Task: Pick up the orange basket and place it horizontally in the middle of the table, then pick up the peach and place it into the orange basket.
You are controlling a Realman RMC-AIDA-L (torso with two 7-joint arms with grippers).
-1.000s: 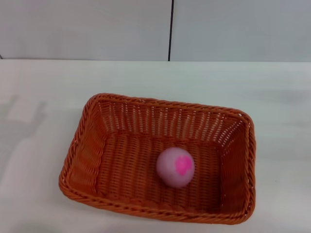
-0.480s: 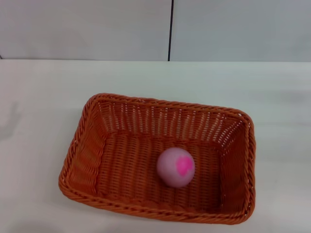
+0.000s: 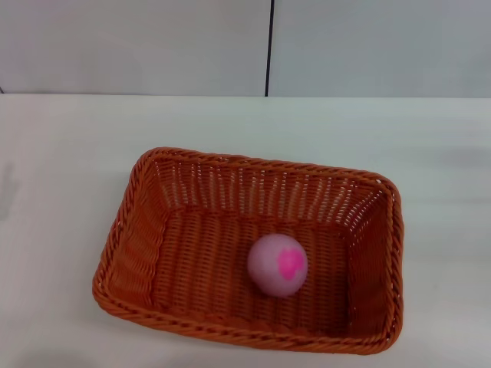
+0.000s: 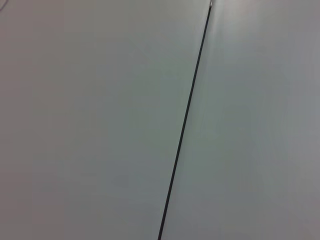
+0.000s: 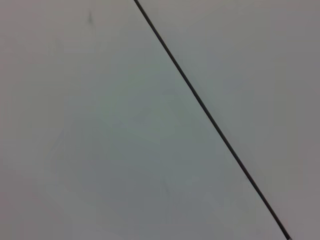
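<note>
Basket: the orange basket (image 3: 192, 261) lies lengthwise across the middle of the counter (image 3: 61, 153)
Peach: the peach (image 3: 277, 264) rests inside, right of centre
Fingers: neither gripper in view, cannot tell their state
Progress: both placements look done, nothing apparently left

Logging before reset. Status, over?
Both end effectors out of view. Peach inside basket, basket mid-table, long side across. Nothing in the way.

No readable text, labels or numbers anywhere
</note>
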